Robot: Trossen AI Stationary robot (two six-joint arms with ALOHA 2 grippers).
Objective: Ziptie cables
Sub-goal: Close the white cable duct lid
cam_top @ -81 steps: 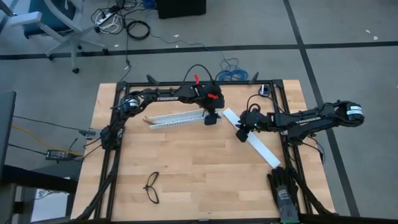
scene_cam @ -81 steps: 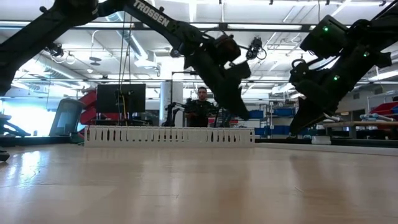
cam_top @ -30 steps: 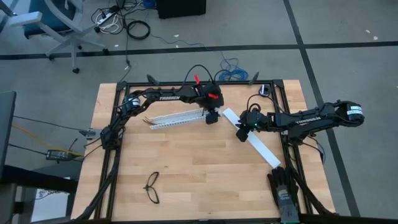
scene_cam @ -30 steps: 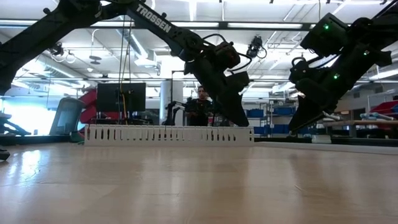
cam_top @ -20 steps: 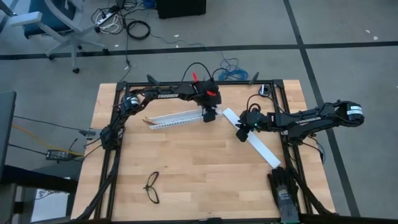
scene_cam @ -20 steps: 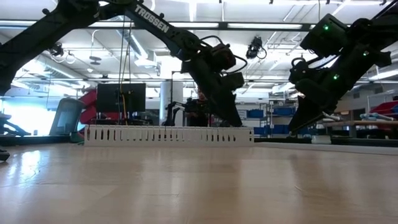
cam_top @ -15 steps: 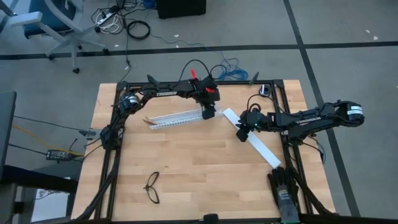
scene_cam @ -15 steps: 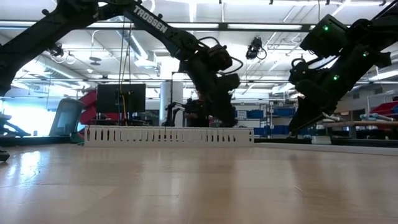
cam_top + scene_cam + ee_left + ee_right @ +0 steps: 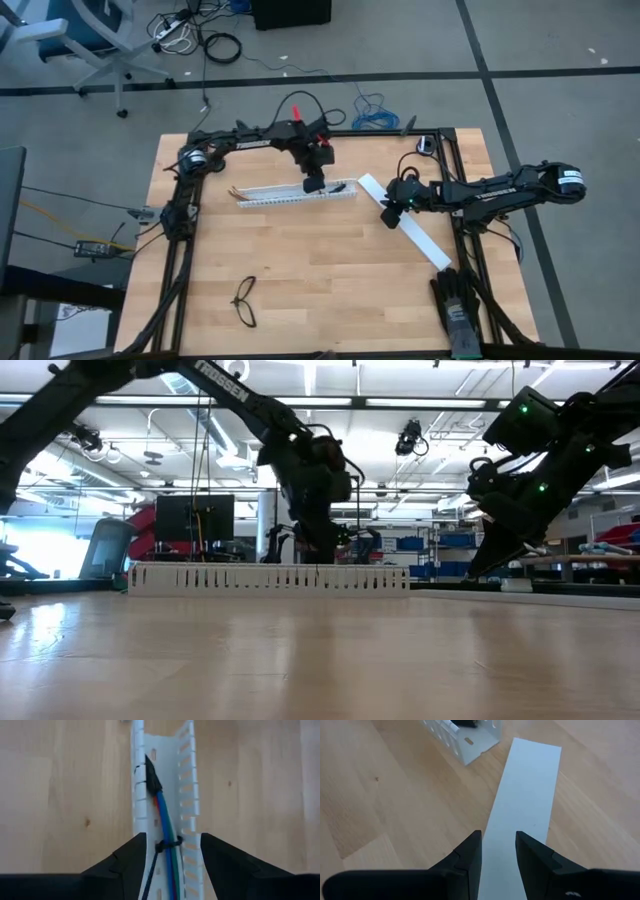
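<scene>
The left gripper (image 9: 314,186) hangs over the slotted white channel (image 9: 296,194), about two-thirds of the way along it toward the open end on the right arm's side. In the left wrist view its two dark fingers (image 9: 131,857) stand apart, one on each outer side of the channel walls, with the channel running between them. The jaws are partly open; whether the fingers press on the walls cannot be told.

The cables (image 9: 167,832) lie inside the channel, running lengthwise (blue, green and red strands are visible), and meet at a dark tip (image 9: 151,775) farther along the channel. The ziptie (image 9: 169,843) shows as a thin dark band across the bundle just in front of the fingers, with a dark tail trailing down beside the strands. Whether the band is closed cannot be told.

The right gripper (image 9: 389,213) waits over the flat white strip (image 9: 418,236), which lies at an angle beside the channel's open end. In the right wrist view its jaws stand slightly apart above the strip, holding nothing.

A thin black looped cord lies on the wooden table (image 9: 300,270), well apart from both arms.
</scene>
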